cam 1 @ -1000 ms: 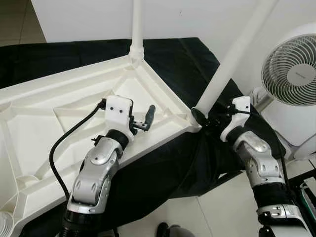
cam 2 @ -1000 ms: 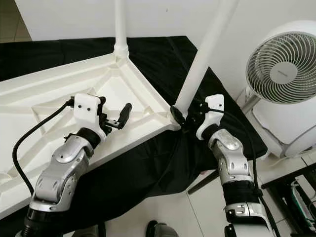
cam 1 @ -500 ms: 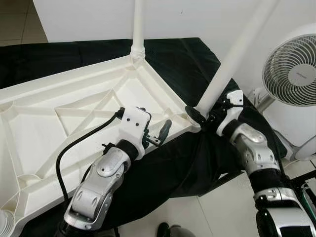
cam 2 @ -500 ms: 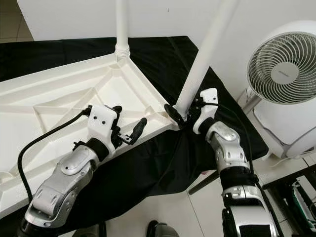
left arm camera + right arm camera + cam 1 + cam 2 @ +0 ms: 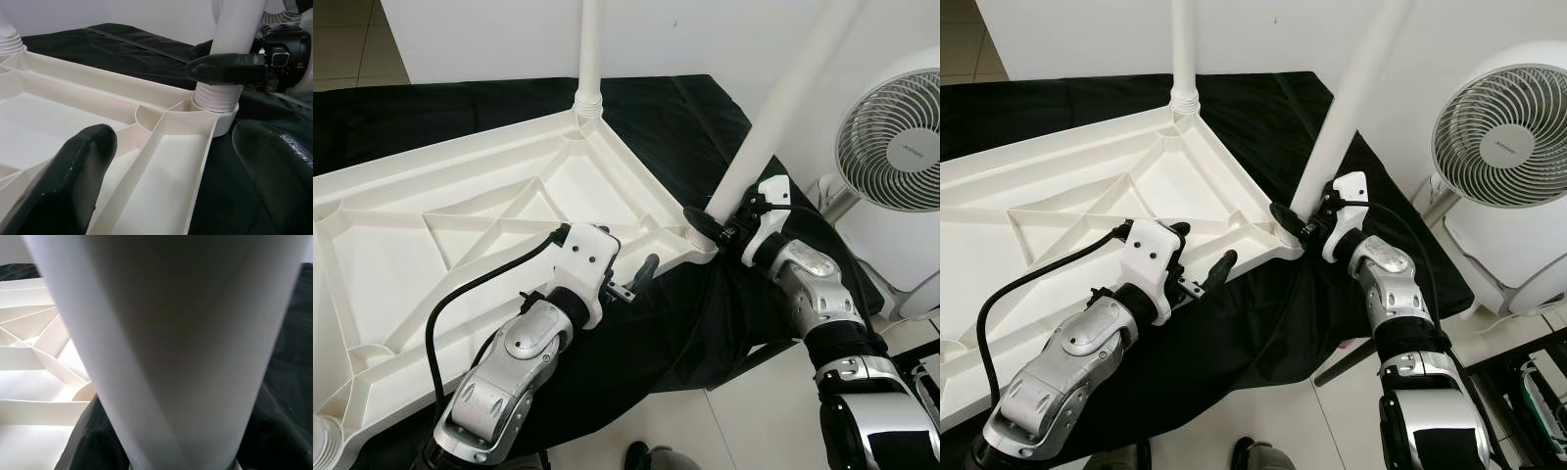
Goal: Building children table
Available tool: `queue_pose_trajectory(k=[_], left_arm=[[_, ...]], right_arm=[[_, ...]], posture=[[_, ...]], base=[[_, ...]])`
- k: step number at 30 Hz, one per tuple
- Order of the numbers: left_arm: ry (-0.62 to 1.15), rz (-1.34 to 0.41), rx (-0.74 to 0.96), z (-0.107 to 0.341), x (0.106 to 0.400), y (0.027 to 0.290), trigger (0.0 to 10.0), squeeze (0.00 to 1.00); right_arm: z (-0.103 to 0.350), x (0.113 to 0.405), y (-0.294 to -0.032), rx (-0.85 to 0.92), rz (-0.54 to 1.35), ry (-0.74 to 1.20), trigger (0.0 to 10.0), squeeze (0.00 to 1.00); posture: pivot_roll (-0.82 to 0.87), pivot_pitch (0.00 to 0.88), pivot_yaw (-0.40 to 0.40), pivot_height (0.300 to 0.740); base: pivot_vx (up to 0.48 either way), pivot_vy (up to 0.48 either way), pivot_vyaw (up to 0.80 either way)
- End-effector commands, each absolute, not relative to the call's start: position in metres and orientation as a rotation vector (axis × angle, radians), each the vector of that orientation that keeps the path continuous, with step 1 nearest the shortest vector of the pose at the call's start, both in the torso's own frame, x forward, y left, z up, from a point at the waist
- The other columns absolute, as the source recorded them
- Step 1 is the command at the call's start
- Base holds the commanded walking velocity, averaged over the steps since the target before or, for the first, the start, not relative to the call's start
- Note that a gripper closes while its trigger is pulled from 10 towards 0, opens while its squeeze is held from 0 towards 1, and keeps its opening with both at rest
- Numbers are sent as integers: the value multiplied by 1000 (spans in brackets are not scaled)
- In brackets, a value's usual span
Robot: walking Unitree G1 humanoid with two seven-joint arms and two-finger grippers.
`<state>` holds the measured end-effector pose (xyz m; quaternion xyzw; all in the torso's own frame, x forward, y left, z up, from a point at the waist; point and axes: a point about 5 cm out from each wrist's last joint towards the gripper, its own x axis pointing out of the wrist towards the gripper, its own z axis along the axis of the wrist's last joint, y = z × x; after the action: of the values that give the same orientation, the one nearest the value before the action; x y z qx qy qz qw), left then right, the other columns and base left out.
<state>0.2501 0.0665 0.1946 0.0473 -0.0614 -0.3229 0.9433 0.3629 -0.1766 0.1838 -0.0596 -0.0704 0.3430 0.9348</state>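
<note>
At the near right corner of the upturned tabletop, right gripper is clamped on the base of the near table leg, one black finger lying across the threaded collar where it meets the corner socket. Right wrist view is basically all white tube, so the grip is tight up against it. Leg's long axis runs up and away from the socket, leaning right toward the wall, not plumb like the far leg, which stands straight in the far right corner socket. Left gripper hovers just over the tabletop's near edge, jaws spread wide, nothing between them; one finger over the ribbed underside, the other off the edge above the black cloth. Its jaws point along the near edge straight at the socket, which sits just ahead and to its right. So right arm is on the leg, left arm is near but apart. My read: leg is being screwed in or straightened, and the tilt is the thing to fix; the left could brace the rim beside the socket. Tabletop lies underside up on the cloth-covered stand, overhanging toward the robot. White fan stands off to the right, well clear of the leg.
</note>
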Motion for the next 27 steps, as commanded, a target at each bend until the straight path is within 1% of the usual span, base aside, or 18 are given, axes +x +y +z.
queue_pose_trajectory(k=[1, 5, 6, 13, 15, 20, 23, 27], left_arm=[[-130, -819, 111, 196, 242, 57, 10000, 0], [-131, -818, 109, 196, 242, 57, 10000, 0], [-131, -818, 109, 197, 242, 57, 10000, 0], [-129, -817, 108, 196, 241, 57, 10000, 0], [-127, -819, 107, 195, 241, 57, 10000, 0], [-129, -820, 109, 195, 240, 56, 10000, 0], [-129, -820, 109, 195, 240, 56, 10000, 0], [-130, -820, 109, 195, 241, 55, 10000, 0]], right_arm=[[179, 362, -181, -143, 707, -123, 0, 0], [179, 361, -182, -131, 707, -123, 0, 0], [178, 360, -182, -129, 695, -122, 10000, 0], [177, 357, -178, -86, 619, -147, 10000, 0], [174, 356, -173, -64, 548, -143, 10000, 0], [172, 354, -169, -53, 479, -154, 10000, 0], [170, 351, -162, -41, 454, -152, 10000, 0], [170, 348, -154, -12, 355, -154, 10000, 0]], posture=[[98, 162, -69, 740], [95, 163, -69, 740], [95, 163, -69, 740], [94, 164, -73, 740], [94, 162, -74, 740], [94, 160, -77, 740], [94, 160, -77, 740], [91, 155, -82, 740]], base=[[0, 0, 0], [0, 0, 0], [0, 0, 0], [0, 0, 0], [0, 0, 0], [0, 0, 0], [0, 0, 0], [0, 0, 0]])
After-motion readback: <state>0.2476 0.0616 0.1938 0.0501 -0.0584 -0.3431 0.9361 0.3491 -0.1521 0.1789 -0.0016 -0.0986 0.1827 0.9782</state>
